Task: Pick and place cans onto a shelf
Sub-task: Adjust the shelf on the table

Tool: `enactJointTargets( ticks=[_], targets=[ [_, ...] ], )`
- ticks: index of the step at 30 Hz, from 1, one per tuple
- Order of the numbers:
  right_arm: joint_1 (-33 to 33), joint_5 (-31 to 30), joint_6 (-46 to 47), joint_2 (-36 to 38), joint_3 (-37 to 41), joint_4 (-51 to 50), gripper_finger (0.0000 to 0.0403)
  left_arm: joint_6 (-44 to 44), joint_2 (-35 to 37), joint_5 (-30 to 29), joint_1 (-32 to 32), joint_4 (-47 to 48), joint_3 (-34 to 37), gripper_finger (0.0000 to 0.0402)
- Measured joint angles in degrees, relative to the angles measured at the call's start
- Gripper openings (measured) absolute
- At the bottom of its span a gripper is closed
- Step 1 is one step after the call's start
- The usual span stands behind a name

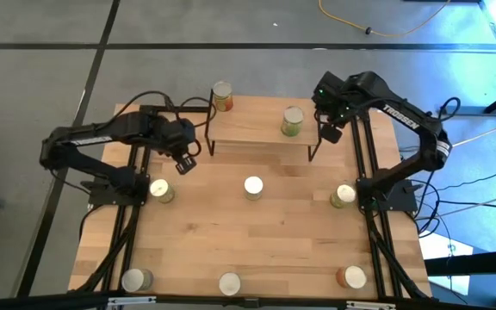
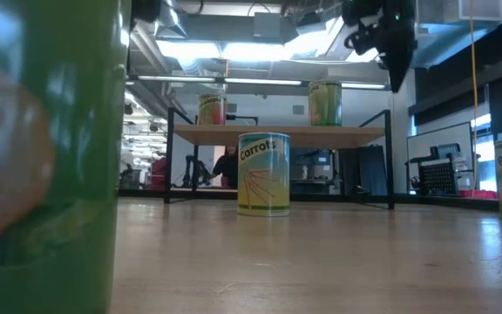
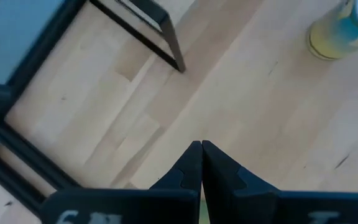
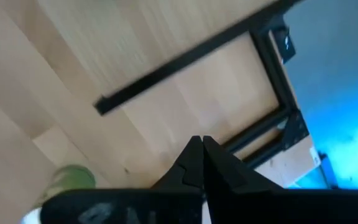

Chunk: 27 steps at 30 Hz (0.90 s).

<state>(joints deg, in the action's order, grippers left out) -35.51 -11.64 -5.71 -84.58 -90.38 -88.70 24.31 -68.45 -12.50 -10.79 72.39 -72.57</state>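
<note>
Green-labelled can [image 1: 292, 121] and orange-red one [image 1: 222, 97] on pale wood, black-legged shelf [image 1: 248, 131].

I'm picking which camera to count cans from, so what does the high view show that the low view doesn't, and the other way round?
Only the high view shows all eight cans, including the three along the near table edge, plus the left gripper.

Only the low view shows label text, such as "Carrots" on the middle can, and the room behind.

Both show the shelf carrying two cans, and the right gripper beside it, jaws shut and empty.
</note>
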Motion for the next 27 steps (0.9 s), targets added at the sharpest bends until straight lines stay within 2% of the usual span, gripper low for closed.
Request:
enactJointTargets(
  ticks=[6,12,16,27],
  targets=[
    [-2.37,6.74,-3.92,0.0,6.49,8.07,0.0001,-1.09,0.02,1.75,-1.71,-3.95,2.17,0.0],
    [-4.09,7.22,-5.3,-0.03,12.04,13.29,0.0,-0.89,0.02,2.47,-1.96,-4.56,2.24,0.0],
    [-4.52,10.46,-6.79,-0.19,12.73,15.84,0.0,-0.87,0.02,3.09,-1.96,-4.6,2.24,0.0],
    [-4.63,11.41,-8.75,-1.93,12.75,22.82,0.0,-0.43,0.02,3.2,-1.96,-4.65,2.24,0.0]
  ],
)
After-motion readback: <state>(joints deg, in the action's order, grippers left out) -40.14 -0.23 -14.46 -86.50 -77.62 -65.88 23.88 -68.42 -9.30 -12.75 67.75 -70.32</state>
